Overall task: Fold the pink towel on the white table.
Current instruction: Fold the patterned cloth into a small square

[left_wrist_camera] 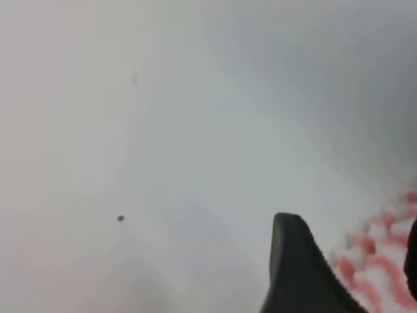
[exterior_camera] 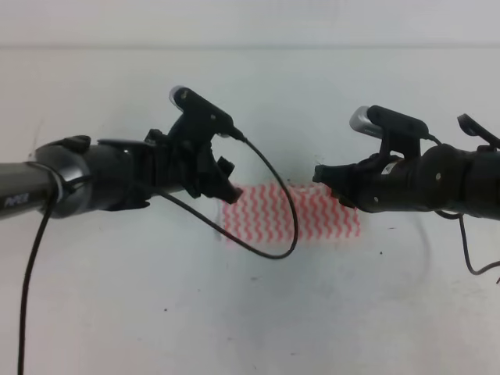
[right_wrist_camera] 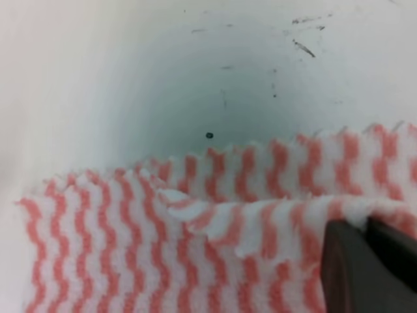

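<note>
Towel (exterior_camera: pixel 293 212) lies on the table (exterior_camera: pixel 250 312), long axis running 9 to 3 o'clock; right end effector (right_wrist_camera: pixel 365 261) clamps its raised edge, left end effector (exterior_camera: pixel 226 187) state unclear.

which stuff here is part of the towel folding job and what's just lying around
Part of the job:
- pink towel
- white table
- left gripper
- right gripper

Just lying about:
- small dark specks and scuffs on the table; no other loose objects visible

A plain pale grey-white band (exterior_camera: pixel 250 22), possibly a wall or backdrop, runs level across the very top of the overhead view, featureless and evenly lit.
</note>
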